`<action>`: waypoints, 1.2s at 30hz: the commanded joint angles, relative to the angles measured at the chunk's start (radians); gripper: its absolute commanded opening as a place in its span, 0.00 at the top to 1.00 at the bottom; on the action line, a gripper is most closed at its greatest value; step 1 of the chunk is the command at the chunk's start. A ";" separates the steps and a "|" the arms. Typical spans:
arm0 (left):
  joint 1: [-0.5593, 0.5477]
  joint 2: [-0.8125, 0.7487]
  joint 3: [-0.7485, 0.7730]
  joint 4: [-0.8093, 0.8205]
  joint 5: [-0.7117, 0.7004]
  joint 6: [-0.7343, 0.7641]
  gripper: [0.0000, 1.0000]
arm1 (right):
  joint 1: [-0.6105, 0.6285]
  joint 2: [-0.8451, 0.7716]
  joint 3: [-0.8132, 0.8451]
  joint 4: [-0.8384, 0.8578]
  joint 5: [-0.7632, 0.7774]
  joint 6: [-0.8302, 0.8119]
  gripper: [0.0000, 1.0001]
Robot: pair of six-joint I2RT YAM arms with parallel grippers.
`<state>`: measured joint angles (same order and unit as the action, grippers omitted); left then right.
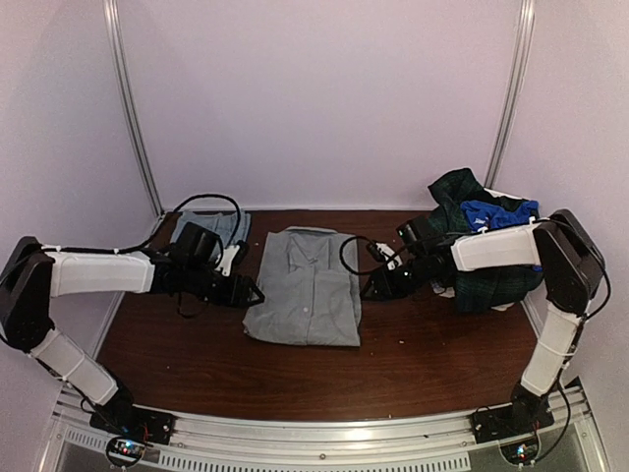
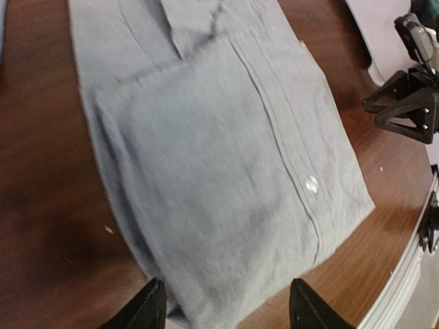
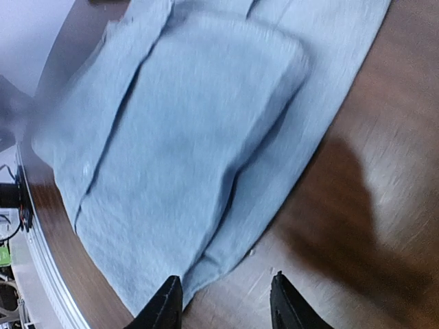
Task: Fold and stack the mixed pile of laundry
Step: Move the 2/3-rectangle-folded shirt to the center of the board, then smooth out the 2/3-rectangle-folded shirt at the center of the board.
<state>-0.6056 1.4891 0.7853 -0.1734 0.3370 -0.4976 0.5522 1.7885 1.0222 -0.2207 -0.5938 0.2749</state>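
Observation:
A grey button shirt (image 1: 305,285) lies folded flat at the table's middle, collar toward the back. My left gripper (image 1: 254,293) hovers at its left edge, jaws open; in the left wrist view the shirt (image 2: 219,157) fills the frame and its near edge runs between the black fingertips (image 2: 147,307) of that gripper (image 2: 226,312). My right gripper (image 1: 373,287) stands open at the shirt's right edge; the right wrist view shows the side edge of the shirt (image 3: 185,151) running between this gripper's fingertips. The mixed laundry pile (image 1: 482,251) sits at back right.
A small folded blue-grey stack (image 1: 211,224) lies at the back left behind my left arm. The brown table (image 1: 413,364) ends in a metal rail (image 1: 324,438) at the front. White walls close the sides and back.

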 commanded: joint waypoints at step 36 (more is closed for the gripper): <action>0.144 0.506 0.428 -0.004 -0.068 0.069 0.70 | -0.052 0.403 0.440 0.064 -0.128 0.046 0.87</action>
<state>-0.4591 1.9659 1.1858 -0.1768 0.3176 -0.4393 0.4931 2.1818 1.4357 -0.1829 -0.7010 0.3149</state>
